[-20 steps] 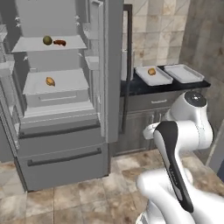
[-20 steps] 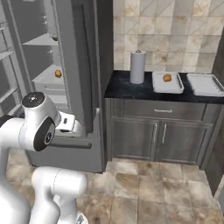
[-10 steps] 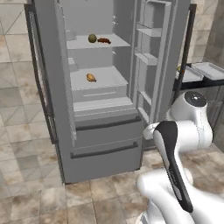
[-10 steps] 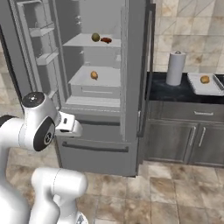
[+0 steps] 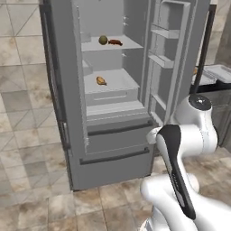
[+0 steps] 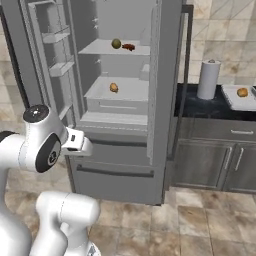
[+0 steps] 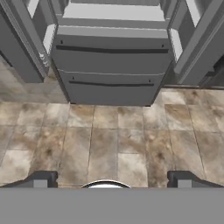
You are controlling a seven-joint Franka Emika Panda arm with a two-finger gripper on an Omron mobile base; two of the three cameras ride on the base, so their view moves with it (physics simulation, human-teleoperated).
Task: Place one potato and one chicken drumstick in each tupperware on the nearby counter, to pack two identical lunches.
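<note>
The fridge [image 5: 113,131] stands open. On its upper shelf a round greenish-brown potato [image 5: 103,39] [image 6: 116,43] lies next to a reddish chicken drumstick [image 5: 115,42] [image 6: 129,47]. A golden-brown food item [image 5: 101,81] [image 6: 114,88] sits on the shelf below; I cannot tell which kind it is. On the dark counter at the far right, a white tupperware [image 6: 235,98] holds one orange-brown item [image 6: 242,92]. A second tupperware [image 5: 221,72] shows at the right edge. My gripper [image 7: 112,180] is open and holds nothing, pointing down at the floor before the fridge drawers [image 7: 111,65].
Both fridge doors [image 5: 173,58] [image 6: 50,55] swing outward, flanking the shelves. A paper towel roll [image 6: 208,80] stands on the counter [image 6: 210,107] beside the fridge. Grey cabinets [image 6: 215,160] sit below the counter. Tiled floor [image 7: 105,135] lies in front.
The whole picture has shifted: the base has turned left to face the fridge, which is now central, with the counter at the right edge. The gripper stays open.
</note>
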